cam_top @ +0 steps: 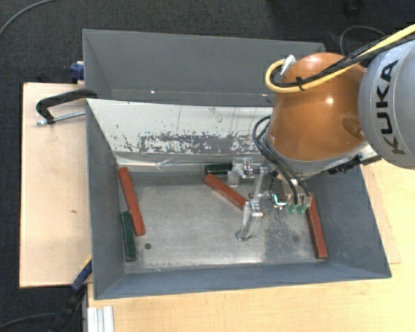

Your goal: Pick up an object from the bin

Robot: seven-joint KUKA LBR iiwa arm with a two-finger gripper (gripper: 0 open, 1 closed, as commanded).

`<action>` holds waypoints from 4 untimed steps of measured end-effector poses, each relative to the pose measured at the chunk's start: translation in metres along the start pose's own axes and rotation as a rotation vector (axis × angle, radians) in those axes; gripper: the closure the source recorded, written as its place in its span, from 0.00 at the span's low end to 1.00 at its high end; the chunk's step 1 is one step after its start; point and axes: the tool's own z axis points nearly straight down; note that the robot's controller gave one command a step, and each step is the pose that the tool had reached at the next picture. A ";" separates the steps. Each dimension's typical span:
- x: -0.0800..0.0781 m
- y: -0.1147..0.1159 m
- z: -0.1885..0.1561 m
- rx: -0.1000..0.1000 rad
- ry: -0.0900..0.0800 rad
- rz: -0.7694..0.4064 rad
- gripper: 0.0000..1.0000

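Gripper (246,234) near red stick (225,191) (arm (394,109) lettered KUKA)

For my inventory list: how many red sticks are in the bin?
3: left stick, middle stick near the centre, right stick beside the arm, which may hide more.

Slanted red bar (220,187), lower end behind gripper (247,228)

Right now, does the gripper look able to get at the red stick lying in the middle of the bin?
Probably yes. The red stick lies flat on the bin floor, right beside the gripper, with nothing on top of it. Only a small dark piece lies near its upper end.
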 end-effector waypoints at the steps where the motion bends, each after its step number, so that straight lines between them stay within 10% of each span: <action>1: -0.061 -0.082 0.085 0.003 -0.003 -0.091 0.00; 2: -0.074 -0.060 0.167 -0.002 -0.001 0.151 0.00; 3: -0.075 -0.061 0.165 -0.002 -0.006 0.152 1.00; 4: -0.063 -0.052 0.008 -0.003 -0.021 0.173 1.00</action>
